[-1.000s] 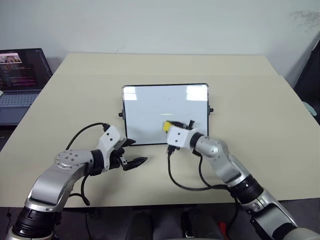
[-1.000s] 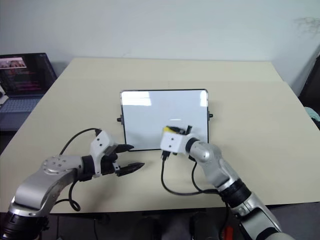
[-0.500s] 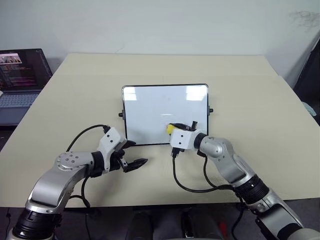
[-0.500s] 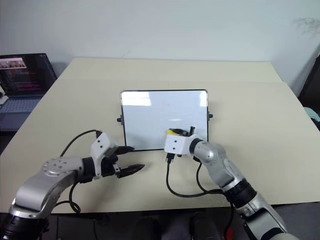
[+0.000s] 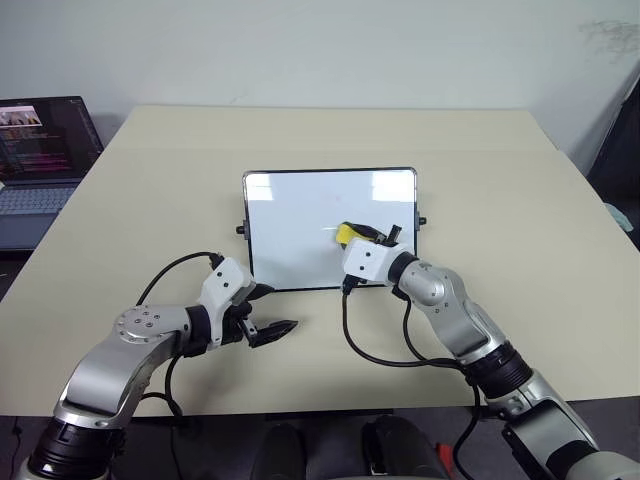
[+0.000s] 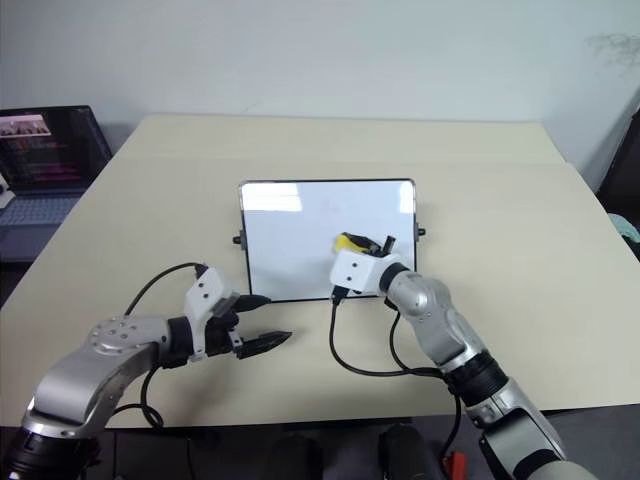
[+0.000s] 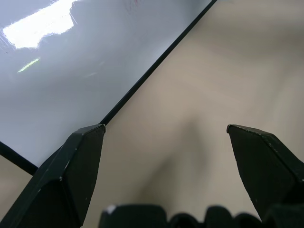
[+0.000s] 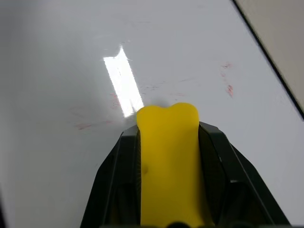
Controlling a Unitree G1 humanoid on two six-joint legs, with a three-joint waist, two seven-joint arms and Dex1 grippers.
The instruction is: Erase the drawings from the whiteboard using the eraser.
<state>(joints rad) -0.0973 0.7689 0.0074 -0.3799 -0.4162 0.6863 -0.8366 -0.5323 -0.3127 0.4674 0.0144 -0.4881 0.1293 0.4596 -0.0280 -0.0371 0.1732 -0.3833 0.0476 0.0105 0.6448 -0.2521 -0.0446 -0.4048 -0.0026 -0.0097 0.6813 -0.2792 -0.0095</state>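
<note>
Propped up at mid-bench (image 5: 480, 160), the whiteboard (image 5: 300, 215) carries faint red smears of the drawings (image 8: 229, 89). Right gripper (image 8: 167, 124): fingers pinched on the eraser (image 5: 346, 232), a yellow block held at the board's right half. Left gripper (image 5: 272, 310): fingers spread and empty, poised above the bench just beside the board's lower left corner. Laptop (image 5: 40, 160) at far left.
</note>
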